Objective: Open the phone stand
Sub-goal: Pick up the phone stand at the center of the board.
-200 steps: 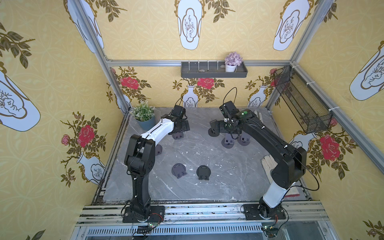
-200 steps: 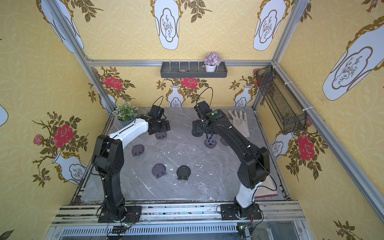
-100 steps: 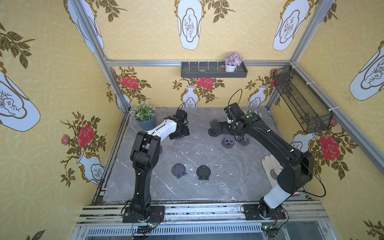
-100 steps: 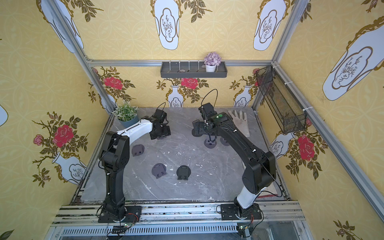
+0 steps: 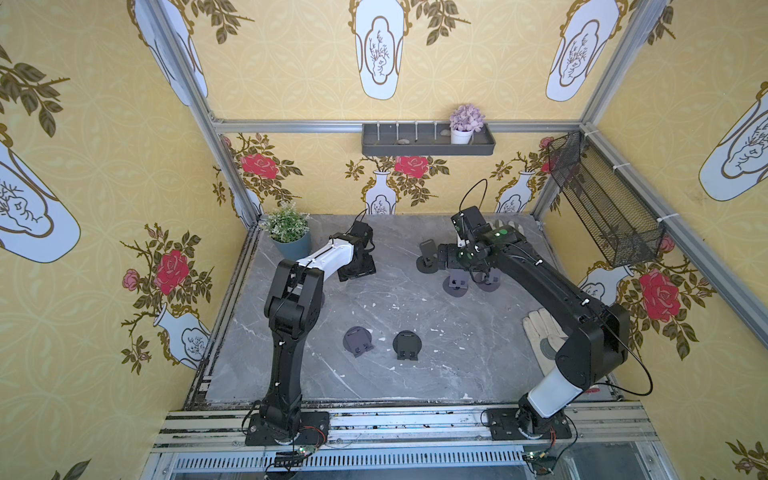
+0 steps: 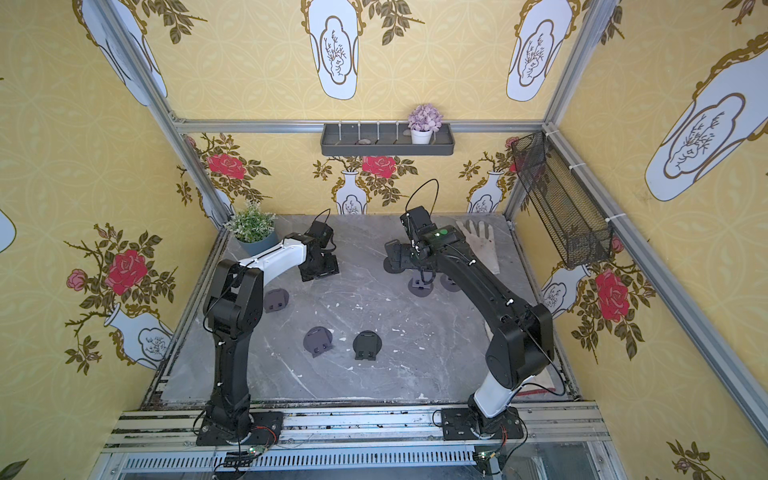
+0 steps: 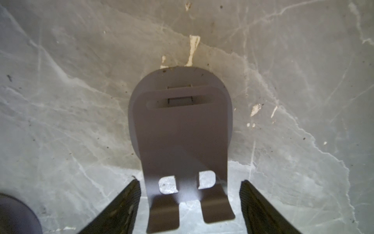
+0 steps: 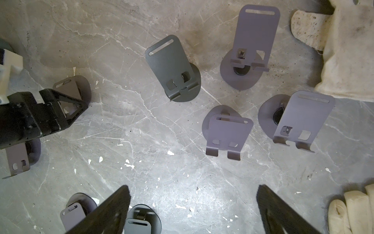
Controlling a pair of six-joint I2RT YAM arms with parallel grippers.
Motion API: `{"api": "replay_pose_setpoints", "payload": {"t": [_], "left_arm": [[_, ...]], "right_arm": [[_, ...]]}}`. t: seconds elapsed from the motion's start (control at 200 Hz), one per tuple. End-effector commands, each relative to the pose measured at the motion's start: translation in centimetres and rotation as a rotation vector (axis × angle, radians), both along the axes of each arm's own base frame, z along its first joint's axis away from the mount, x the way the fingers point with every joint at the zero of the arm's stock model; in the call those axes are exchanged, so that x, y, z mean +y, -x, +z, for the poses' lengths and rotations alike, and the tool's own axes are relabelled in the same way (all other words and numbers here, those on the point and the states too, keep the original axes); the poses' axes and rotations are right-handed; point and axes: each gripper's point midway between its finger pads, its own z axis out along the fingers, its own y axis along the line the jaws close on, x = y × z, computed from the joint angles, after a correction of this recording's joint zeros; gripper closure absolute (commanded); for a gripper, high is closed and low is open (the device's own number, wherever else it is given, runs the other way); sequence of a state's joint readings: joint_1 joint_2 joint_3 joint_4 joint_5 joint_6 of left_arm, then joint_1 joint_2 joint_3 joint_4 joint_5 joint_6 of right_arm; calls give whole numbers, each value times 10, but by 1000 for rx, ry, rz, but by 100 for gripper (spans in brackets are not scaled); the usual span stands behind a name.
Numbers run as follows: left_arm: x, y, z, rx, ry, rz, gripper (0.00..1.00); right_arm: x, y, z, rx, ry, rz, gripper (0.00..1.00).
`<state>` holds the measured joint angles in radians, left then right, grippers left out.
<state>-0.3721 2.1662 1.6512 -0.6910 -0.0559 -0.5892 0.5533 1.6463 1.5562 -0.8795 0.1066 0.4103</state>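
A folded grey phone stand (image 7: 180,129) lies flat on the marble table, its plate down on its round base. My left gripper (image 7: 189,181) is open astride the plate's hooked end, with a narrow gap on each side. In both top views this gripper (image 5: 358,266) (image 6: 321,268) is low on the table at the back left and covers that stand. The right wrist view shows it (image 8: 50,113) over the same stand (image 8: 70,87). My right gripper (image 8: 193,186) is open and empty, high above the table at the back (image 5: 446,255).
Opened stands (image 5: 428,254) (image 5: 457,284) (image 8: 299,119) stand at the back right. Two folded stands (image 5: 357,340) (image 5: 407,344) lie in the middle, another (image 6: 276,299) by my left arm. A potted plant (image 5: 289,232) fills the back left corner. Gloves (image 5: 544,336) (image 6: 482,241) lie at the right.
My left gripper's jaws have narrowed around the stand's plate while its elbow swung inward. My right arm has shifted only slightly to the right, still above the opened stands.
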Motion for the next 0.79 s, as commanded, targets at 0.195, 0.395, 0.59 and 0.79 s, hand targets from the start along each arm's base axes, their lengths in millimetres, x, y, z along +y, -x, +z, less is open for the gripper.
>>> {"api": "replay_pose_setpoints", "payload": {"t": [0.195,0.395,0.59,0.79], "left_arm": [[6,5,-16,34,2,-18,24],[6,4,-16,34,-4,-38,26],[9,4,-15,36,-36,-72,41],[14,4,-10,28,-77,-117,47]], "right_arm": [[0,-4,6,-34,-15,-2,2],[-1,-3,5,-30,-15,-5,2],[-2,-2,6,-31,-16,-7,2],[-1,-1,8,-35,-22,-8,2]]}}
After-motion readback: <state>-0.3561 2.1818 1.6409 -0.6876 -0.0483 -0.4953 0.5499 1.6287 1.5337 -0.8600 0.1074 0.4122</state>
